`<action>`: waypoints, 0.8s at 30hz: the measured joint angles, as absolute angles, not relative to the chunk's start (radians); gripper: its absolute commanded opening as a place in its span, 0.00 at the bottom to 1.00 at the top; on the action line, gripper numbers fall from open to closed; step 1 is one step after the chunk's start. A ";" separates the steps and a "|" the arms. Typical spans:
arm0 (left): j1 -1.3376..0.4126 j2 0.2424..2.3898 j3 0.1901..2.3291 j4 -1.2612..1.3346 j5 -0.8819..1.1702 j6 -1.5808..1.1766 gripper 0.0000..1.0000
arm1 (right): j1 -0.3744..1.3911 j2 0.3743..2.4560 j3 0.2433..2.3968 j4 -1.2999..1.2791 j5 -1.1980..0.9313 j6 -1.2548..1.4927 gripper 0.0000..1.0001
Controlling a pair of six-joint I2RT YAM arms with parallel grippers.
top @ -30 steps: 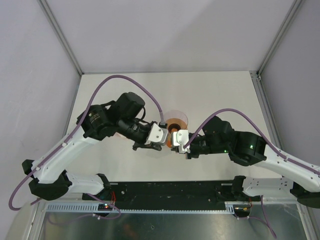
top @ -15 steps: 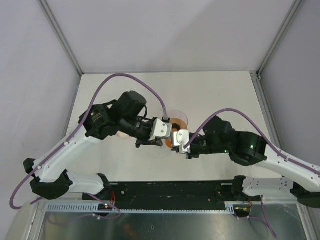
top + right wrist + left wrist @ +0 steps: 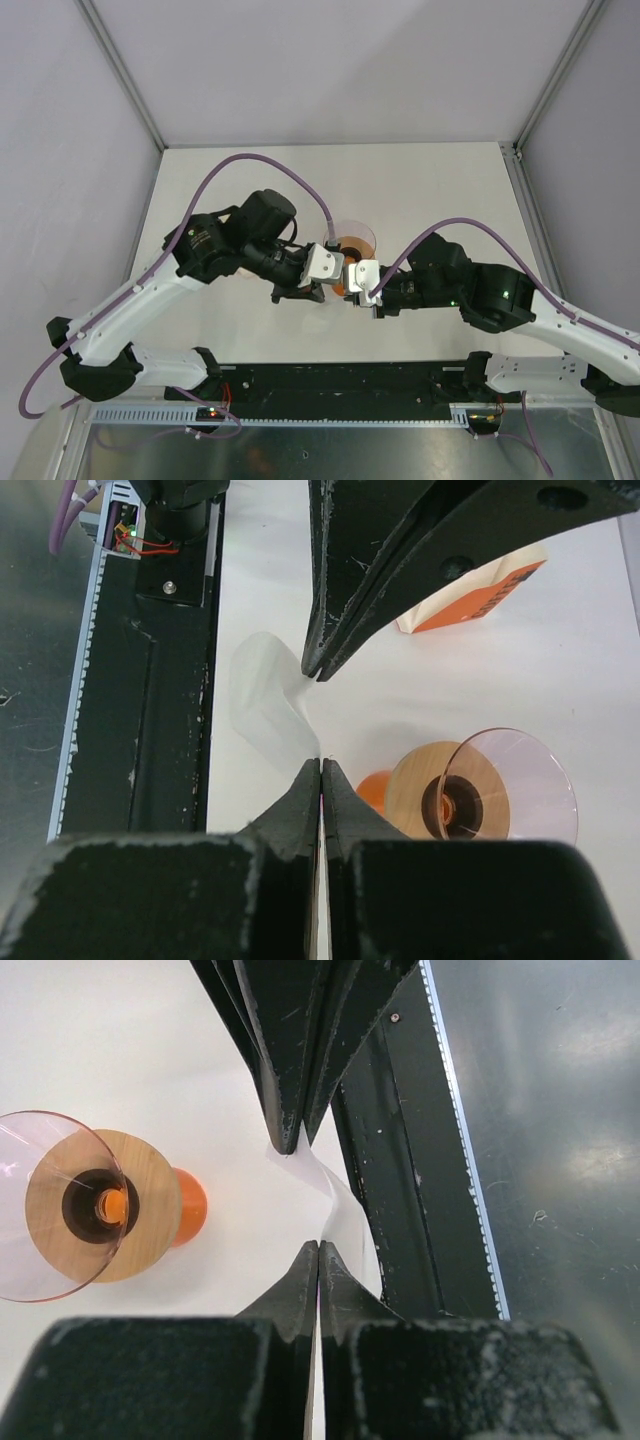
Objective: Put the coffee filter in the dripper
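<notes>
Filter: thin white paper, hung on the near side of the dripper and apart from it, over the white table, short of the black rail. Not yet seated.

Left claw: pressed together, pinching one edge of the filter.

Right claw: pressed together, pinching the opposite edge, tip to tip with the left.

Purpose of hold, judged: a pinch on each wall lets the arms draw the flat cone open, so that it will match the dripper's mouth before it goes in.

Dripper: translucent pink funnel, upright, mouth bare, on a wooden disc over an orange cup. Raised this way, its mouth is open to a drop from above.

Pack: orange and cream, lying to the left of the dripper.

View notes: top view hides the filter under both wrists and shows much of the dripper past them. Left wrist looks straight down the funnel's throat. Right wrist alone shows the pack, and shows the filter bellied into a rounded pocket.
</notes>
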State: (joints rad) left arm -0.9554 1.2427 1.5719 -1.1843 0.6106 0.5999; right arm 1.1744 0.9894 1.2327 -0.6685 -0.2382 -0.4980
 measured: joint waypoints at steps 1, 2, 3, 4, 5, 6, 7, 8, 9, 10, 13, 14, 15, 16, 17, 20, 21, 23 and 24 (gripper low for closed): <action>-0.957 1.242 1.572 -1.184 0.612 0.598 0.04 | 1.174 0.989 1.233 -0.668 -0.237 -0.498 0.00; -0.957 1.242 1.572 -1.185 0.613 0.596 0.05 | 1.174 0.989 1.233 -0.668 -0.236 -0.498 0.00; -0.958 1.242 1.572 -1.185 0.614 0.592 0.06 | 1.174 0.989 1.233 -0.668 -0.234 -0.498 0.00; -0.958 1.242 1.572 -1.184 0.614 0.587 0.08 | 1.174 0.989 1.233 -0.668 -0.233 -0.498 0.00; -0.959 1.242 1.572 -1.185 0.616 0.580 0.10 | 1.174 0.989 1.233 -0.668 -0.233 -0.498 0.00; -0.959 1.243 1.573 -1.185 0.616 0.573 0.12 | 1.174 0.989 1.233 -0.667 -0.232 -0.498 0.00; -0.960 1.243 1.574 -1.185 0.619 0.566 0.13 | 1.174 0.988 1.233 -0.666 -0.231 -0.498 0.00; -0.960 1.245 1.575 -1.186 0.624 0.558 0.14 | 1.174 0.987 1.233 -0.664 -0.228 -0.498 0.00; -0.960 1.246 1.578 -1.188 0.629 0.553 0.15 | 1.174 0.987 1.233 -0.662 -0.226 -0.498 0.00; -0.961 1.249 1.581 -1.188 0.632 0.547 0.17 | 1.173 0.986 1.233 -0.661 -0.223 -0.497 0.00; -0.962 1.254 1.588 -1.189 0.636 0.531 0.22 | 1.170 0.984 1.235 -0.660 -0.215 -0.491 0.00; -0.963 1.256 1.591 -1.190 0.636 0.525 0.22 | 1.169 0.983 1.235 -0.660 -0.213 -0.490 0.00; -0.963 1.257 1.593 -1.190 0.636 0.519 0.22 | 1.167 0.982 1.235 -0.659 -0.210 -0.488 0.00; -0.963 1.259 1.594 -1.190 0.636 0.513 0.22 | 1.166 0.982 1.235 -0.659 -0.206 -0.487 0.00; -0.963 1.261 1.598 -1.191 0.636 0.503 0.22 | 1.164 0.982 1.235 -0.659 -0.204 -0.483 0.00; -0.963 1.268 1.609 -1.191 0.635 0.477 0.21 | 1.159 0.980 1.237 -0.654 -0.194 -0.474 0.00; -0.963 1.270 1.614 -1.189 0.634 0.467 0.21 | 1.158 0.980 1.238 -0.653 -0.190 -0.471 0.00; -0.963 1.273 1.618 -1.184 0.630 0.449 0.22 | 1.155 0.979 1.240 -0.652 -0.183 -0.463 0.00; -0.963 1.274 1.619 -1.182 0.628 0.440 0.23 | 1.153 0.979 1.241 -0.651 -0.179 -0.460 0.00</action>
State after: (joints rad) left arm -0.9627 1.2739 1.6192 -1.1820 0.6281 0.4404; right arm 1.1534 0.9791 1.2407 -0.6506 -0.1791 -0.4599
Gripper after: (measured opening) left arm 0.212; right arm 0.010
